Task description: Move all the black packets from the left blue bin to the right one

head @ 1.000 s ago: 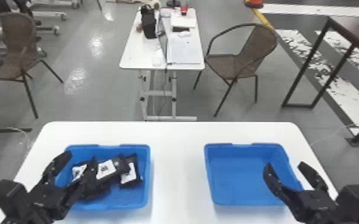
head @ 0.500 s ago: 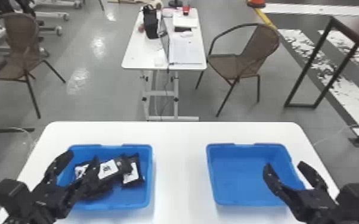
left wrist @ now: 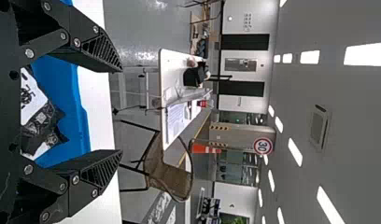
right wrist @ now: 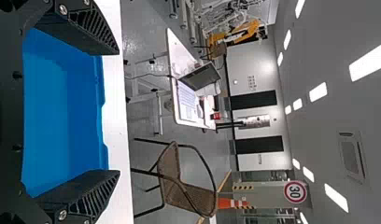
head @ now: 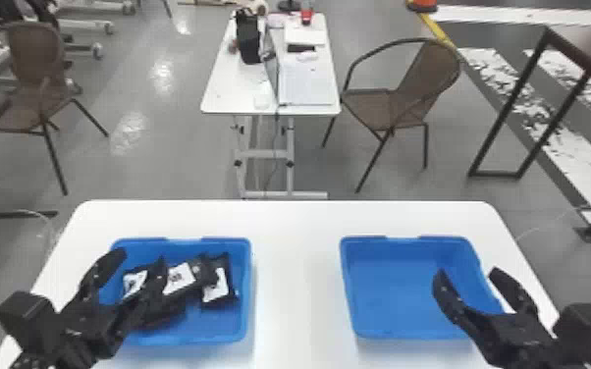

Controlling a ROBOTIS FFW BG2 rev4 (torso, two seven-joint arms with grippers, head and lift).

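Both spread: left pincer (head: 141, 259), right pincer (head: 469, 272), above bins (head: 247, 289)

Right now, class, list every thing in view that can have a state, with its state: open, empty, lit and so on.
Left claw: open, holding nothing
Right claw: open, holding nothing
Left blue bin: open-topped, holding packets
Right blue bin: open-topped, empty
Black packets: lying bunched together
Laptop: open
Ceiling lights: lit
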